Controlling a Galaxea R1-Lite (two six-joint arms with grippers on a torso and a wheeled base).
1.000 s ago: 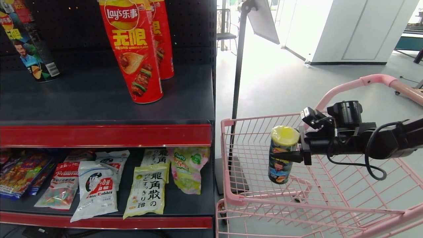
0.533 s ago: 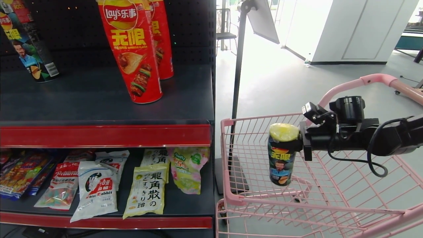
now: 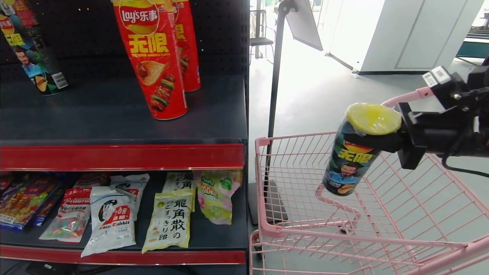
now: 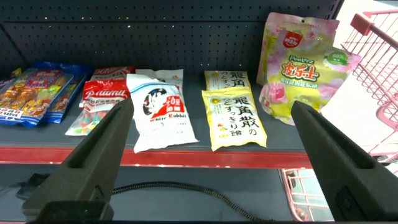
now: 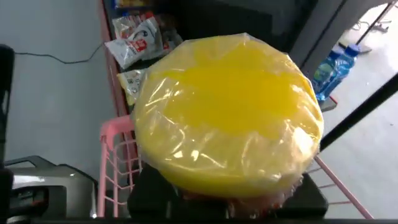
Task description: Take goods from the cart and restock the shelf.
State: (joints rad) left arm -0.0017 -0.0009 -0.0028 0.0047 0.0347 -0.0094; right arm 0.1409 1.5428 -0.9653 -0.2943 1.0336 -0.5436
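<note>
the right gripper (image 3: 363,137) is clamped on a dark chip can (image 3: 348,164) with a yellow lid, gripping the neck just under the lid. one black finger (image 3: 372,142) crosses the can's near side and the other is hidden behind it. the can hangs tilted, with the lid leaning toward the wrist and the base swung down toward the shelf side. it is in the air over the pink cart (image 3: 267,229), above the basket's rim and touching none of the wire.

the left gripper (image 4: 212,106) is low in front of the lower shelf (image 3: 214,238), its fingers (image 4: 93,162) spread wide with nothing between them. past them a white snack bag (image 4: 160,112), a yellow bag (image 4: 235,117) and a green-pink pouch (image 4: 301,65) lie on that shelf.

higher and farther back, the upper shelf (image 3: 95,118) carries two tall red chip tubes (image 3: 153,57) one behind the other. another dark can (image 3: 34,57) stands at its far left.
</note>
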